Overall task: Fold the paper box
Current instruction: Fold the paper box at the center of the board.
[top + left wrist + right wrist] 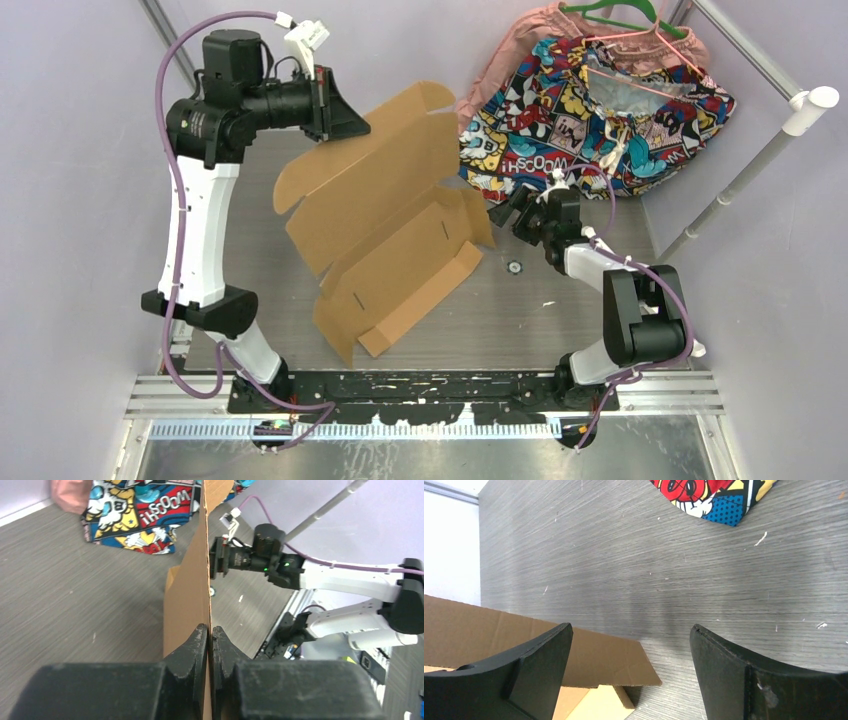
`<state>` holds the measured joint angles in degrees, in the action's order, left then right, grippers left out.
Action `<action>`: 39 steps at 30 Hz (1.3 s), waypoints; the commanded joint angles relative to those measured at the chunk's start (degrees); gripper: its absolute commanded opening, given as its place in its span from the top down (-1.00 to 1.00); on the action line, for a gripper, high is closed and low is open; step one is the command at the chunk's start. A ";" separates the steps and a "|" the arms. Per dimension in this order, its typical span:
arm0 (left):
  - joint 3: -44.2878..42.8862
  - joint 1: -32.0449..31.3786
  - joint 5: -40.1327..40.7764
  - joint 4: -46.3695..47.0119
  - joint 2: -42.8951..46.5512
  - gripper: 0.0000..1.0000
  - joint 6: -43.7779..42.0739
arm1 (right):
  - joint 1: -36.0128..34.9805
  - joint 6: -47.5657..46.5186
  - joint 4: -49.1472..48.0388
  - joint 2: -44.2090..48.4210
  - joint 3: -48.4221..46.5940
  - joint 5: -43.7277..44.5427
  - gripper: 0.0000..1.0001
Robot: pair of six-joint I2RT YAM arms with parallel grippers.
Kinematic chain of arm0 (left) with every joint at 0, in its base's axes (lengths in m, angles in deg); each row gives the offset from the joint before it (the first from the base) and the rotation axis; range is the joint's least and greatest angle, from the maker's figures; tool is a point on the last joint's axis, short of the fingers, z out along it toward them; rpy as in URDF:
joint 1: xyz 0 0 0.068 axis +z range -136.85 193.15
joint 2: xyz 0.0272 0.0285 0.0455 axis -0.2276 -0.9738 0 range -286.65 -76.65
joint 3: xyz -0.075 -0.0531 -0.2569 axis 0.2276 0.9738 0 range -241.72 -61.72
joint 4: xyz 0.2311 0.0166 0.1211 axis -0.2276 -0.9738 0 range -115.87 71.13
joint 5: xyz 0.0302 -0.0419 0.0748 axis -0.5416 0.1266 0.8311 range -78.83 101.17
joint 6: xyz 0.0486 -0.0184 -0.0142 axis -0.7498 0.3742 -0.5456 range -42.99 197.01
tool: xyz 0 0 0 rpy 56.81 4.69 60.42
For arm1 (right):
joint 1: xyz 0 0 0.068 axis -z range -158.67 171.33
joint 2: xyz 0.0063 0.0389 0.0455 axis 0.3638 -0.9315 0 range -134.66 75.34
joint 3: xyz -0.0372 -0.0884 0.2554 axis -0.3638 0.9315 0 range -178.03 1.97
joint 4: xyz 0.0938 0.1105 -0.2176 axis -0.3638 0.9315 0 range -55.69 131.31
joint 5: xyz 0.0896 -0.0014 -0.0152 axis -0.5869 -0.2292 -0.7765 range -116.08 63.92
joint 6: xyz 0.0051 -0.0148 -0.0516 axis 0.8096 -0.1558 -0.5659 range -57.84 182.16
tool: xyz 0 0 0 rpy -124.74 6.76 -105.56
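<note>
Top external: paper box, long axis diagonal toward far right, pinched in left end effector; right end effector spread.

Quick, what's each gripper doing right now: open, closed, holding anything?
Left gripper: closed on an edge of the brown corrugated cardboard box sheet.
Right gripper: open, holding nothing.

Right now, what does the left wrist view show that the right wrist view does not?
Only left wrist: the left pincer shut on an edge of the paper box, the right arm beyond it, and a pink garment. Only right wrist: the right pincer open over the table, with a flap of the box lying low at lower left. Both: the paper box, the comic-print cloth and the grey table.
</note>
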<state>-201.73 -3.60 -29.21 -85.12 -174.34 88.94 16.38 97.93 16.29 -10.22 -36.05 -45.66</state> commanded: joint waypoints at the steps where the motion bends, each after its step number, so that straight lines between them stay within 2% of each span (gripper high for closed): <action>1: -0.68 -0.81 -8.05 6.63 2.46 0.81 3.29 | 0.21 1.06 -5.82 -0.26 0.29 0.06 -0.84; 6: 0.59 -5.01 -7.76 5.64 3.26 0.81 2.82 | 0.50 1.88 -12.24 -2.13 0.75 -2.10 -0.75; 13: 3.81 -11.89 -1.93 2.44 4.79 0.81 -0.18 | 0.99 2.76 -25.77 -5.25 5.20 -6.70 -0.55; 16: 4.82 -13.88 0.66 1.75 5.42 0.81 -1.08 | 0.91 3.20 -30.11 -4.66 8.92 -6.17 -0.53; 28: 10.15 -29.36 14.19 2.06 10.08 0.81 -1.42 | 0.92 2.20 -28.12 -0.13 11.51 -3.28 -0.52; 35: 8.83 -35.82 19.29 0.46 8.97 0.81 -1.64 | 0.93 2.37 -27.83 1.62 13.08 -2.20 -0.52; 39: 8.52 -40.42 23.29 -0.38 8.12 0.82 -1.57 | 0.94 1.61 -24.81 5.67 14.57 0.39 -0.52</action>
<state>-191.45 -40.30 -10.63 -85.02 -166.18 88.06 17.08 100.29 -8.32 -10.20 -22.74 -48.28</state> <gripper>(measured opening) 0.094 0.762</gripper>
